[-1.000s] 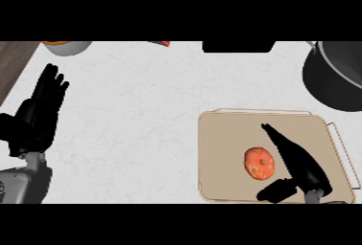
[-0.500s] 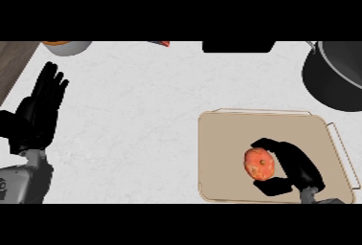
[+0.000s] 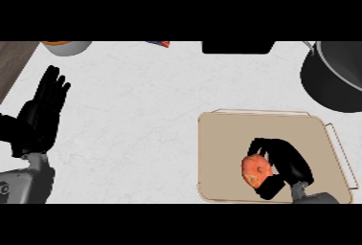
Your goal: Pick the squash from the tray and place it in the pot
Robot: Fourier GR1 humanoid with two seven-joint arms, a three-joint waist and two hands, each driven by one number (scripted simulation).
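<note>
White counter (image 3: 155,95) filled the head view, and a strip of dark wood ran down its upper left edge. On the right sat the beige tray (image 3: 226,134), square, with thin wire handles along its top and right sides. Up in the right corner was the pot (image 3: 339,81), dark and round, partly cut off by the edge of the view and only a little apart from the tray.

Over on the left, the left hand (image 3: 39,119) stood open near the edge, fingers straight and pointing up, touching nothing. The right hand (image 3: 286,162) was over the tray's lower middle, fingers hooked over the top of the squash (image 3: 253,170) and thumb curled in under it, so it was wrapped round it. The squash itself, orange-red, showed on the hand's left side, within the tray's edges; whether it rested on the tray or was raised off it could not be told.

Along the top edge: a black block (image 3: 237,47), a pale bowl (image 3: 67,47) with something orange inside, and a small red scrap (image 3: 160,43).
</note>
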